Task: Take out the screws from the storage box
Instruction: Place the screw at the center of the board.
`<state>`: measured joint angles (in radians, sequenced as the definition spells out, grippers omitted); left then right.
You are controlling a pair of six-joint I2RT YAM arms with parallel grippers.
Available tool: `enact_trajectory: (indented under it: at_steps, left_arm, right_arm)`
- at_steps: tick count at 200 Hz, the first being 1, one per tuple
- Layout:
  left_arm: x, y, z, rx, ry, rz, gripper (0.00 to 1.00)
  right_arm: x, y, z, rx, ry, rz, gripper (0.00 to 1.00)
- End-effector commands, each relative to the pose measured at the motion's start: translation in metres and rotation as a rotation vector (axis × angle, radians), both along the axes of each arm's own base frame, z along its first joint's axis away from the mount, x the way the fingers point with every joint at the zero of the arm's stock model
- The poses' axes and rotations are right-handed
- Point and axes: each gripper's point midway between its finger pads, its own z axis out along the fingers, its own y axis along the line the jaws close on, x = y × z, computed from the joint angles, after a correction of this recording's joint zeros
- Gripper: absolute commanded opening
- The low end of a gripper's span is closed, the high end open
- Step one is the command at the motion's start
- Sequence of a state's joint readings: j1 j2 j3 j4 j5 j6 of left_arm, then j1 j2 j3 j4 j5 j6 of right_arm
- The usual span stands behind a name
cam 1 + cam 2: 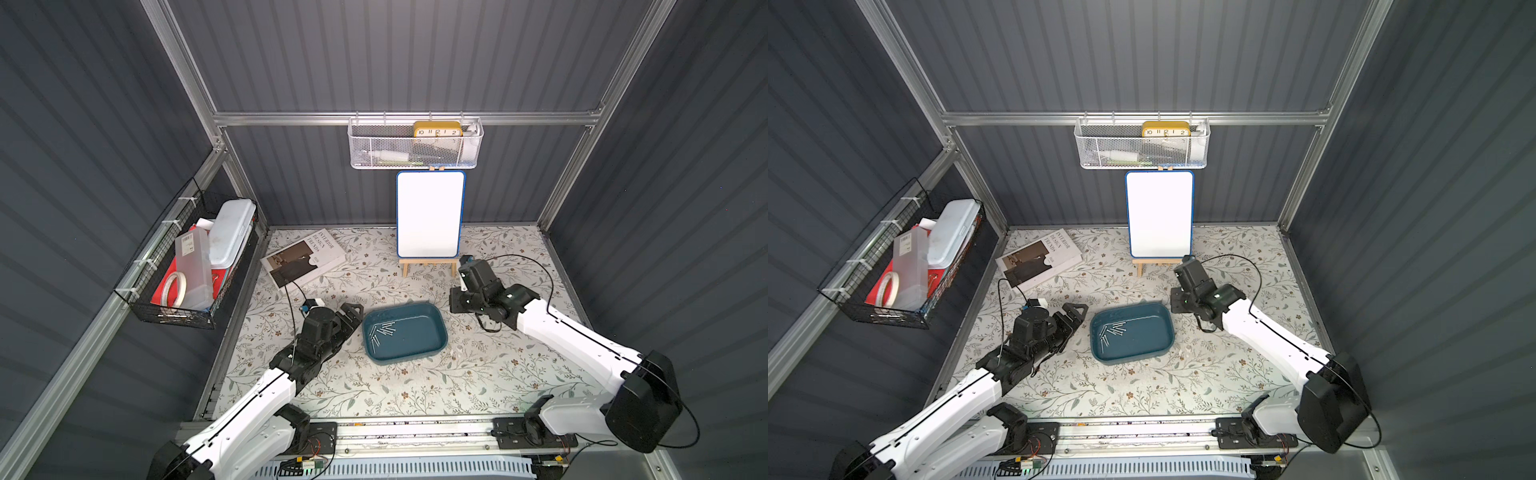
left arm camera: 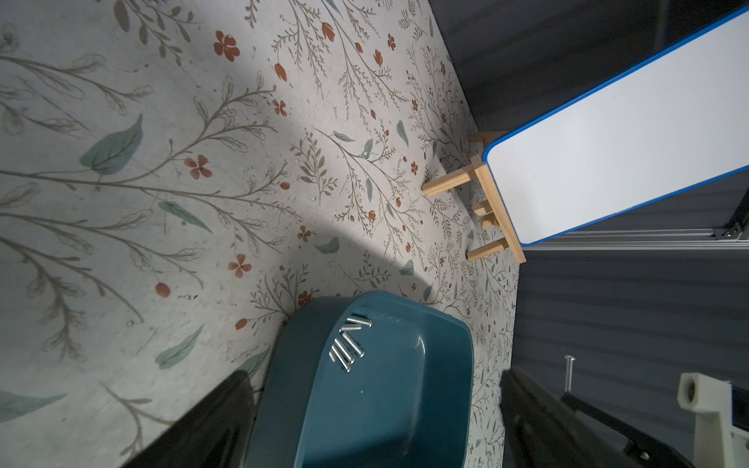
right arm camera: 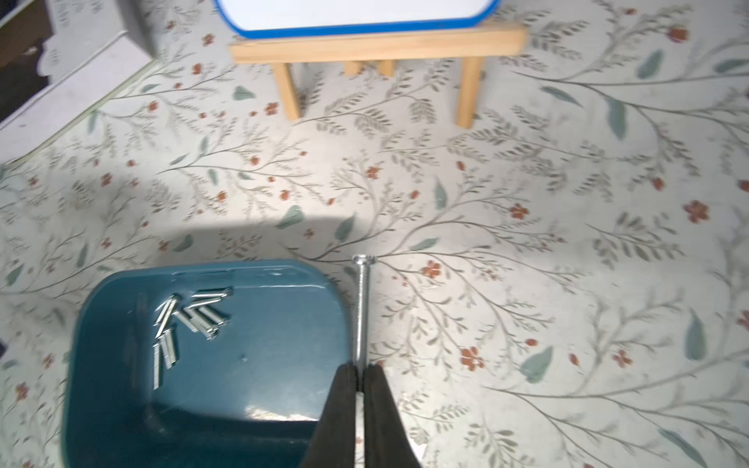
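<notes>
The right hand (image 3: 360, 366), pinched shut on one end of a long screw (image 3: 360, 308), holds it above the surface (image 3: 527, 182) outside the box (image 3: 263, 364). So thin a grip could let it slip. Other screws (image 3: 190, 320) lie heaped inside. The left hand (image 1: 354, 318) gapes empty alongside.

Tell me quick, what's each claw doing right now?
Left gripper: open, holding nothing, next to the storage box.
Right gripper: shut on one screw, held outside the storage box.
</notes>
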<state>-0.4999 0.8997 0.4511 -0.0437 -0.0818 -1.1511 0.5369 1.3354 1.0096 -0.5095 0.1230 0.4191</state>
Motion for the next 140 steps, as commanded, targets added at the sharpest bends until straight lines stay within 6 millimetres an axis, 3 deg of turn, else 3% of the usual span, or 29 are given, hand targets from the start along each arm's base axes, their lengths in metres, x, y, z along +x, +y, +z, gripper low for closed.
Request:
enact_trajectory:
  at_steps: [1, 66, 140]
  left_arm:
    - [0.008, -0.008, 0.011, 0.017, -0.038, -0.042, 0.98]
    - [0.011, -0.009, 0.018, 0.017, -0.051, -0.039, 0.99]
    - [0.001, -0.006, 0.009, 0.055, -0.031, -0.071, 0.99]
  right_arm:
    - [-0.009, -0.019, -0.038, -0.022, 0.118, -0.046, 0.0]
    - [-0.008, -0.028, -0.098, -0.08, 0.301, -0.047, 0.0]
    - [-0.009, -0.04, -0.134, -0.194, 0.409, -0.054, 0.0]
